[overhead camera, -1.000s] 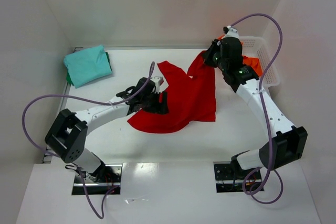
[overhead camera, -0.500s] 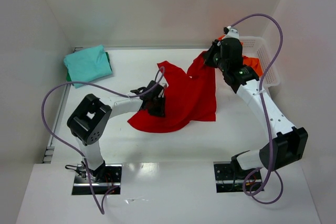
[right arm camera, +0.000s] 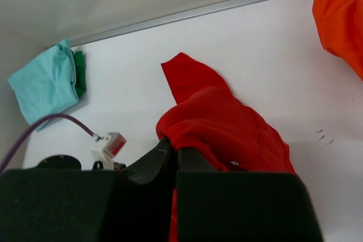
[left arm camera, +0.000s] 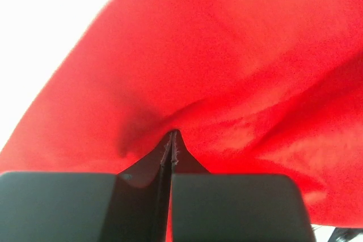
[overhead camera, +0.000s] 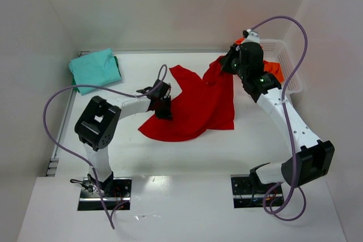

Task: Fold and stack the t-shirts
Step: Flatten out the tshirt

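Desk: white, walled enclosure.
Bright red cloth t-shirt: crumpled at desk centre.
Left jaws: closed, pinching its left edge.
Right jaws: closed, gripping its far-right corner.
Folded teal cloth t-shirt: far-left corner.
Orange cloth t-shirt: in white basket.

White shells and black joints are seen on left arm and right arm; purple cables are trailed.
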Controlling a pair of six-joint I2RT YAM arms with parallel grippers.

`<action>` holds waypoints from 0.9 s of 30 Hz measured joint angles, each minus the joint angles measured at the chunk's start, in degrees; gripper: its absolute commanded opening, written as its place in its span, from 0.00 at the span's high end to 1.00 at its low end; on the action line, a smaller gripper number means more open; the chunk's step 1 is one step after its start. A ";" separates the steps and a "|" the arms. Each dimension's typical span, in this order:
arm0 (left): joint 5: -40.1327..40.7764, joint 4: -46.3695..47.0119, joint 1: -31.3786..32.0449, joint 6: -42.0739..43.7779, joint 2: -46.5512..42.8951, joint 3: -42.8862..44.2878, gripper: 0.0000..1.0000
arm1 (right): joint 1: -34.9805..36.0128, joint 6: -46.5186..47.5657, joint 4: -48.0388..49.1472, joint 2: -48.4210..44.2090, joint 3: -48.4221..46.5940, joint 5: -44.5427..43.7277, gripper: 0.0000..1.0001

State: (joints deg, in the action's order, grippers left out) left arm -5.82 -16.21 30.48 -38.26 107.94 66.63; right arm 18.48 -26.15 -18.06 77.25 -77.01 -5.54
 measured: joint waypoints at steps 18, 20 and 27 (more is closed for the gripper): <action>-0.81 -3.23 -23.85 4.04 8.07 13.77 0.94 | -0.04 -7.32 1.68 -10.75 13.84 7.65 0.99; 0.52 -4.33 -24.33 4.98 8.24 16.79 0.91 | -0.04 -8.59 2.01 -11.93 16.37 8.87 0.99; 0.76 -4.85 -24.24 6.99 8.20 22.75 0.59 | -0.11 -11.10 1.95 -15.78 24.76 12.31 0.55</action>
State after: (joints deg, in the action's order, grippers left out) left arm -5.06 -21.06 6.24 -31.27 116.14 89.38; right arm 18.37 -37.26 -16.12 61.47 -52.25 6.76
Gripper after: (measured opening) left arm 0.297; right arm 0.145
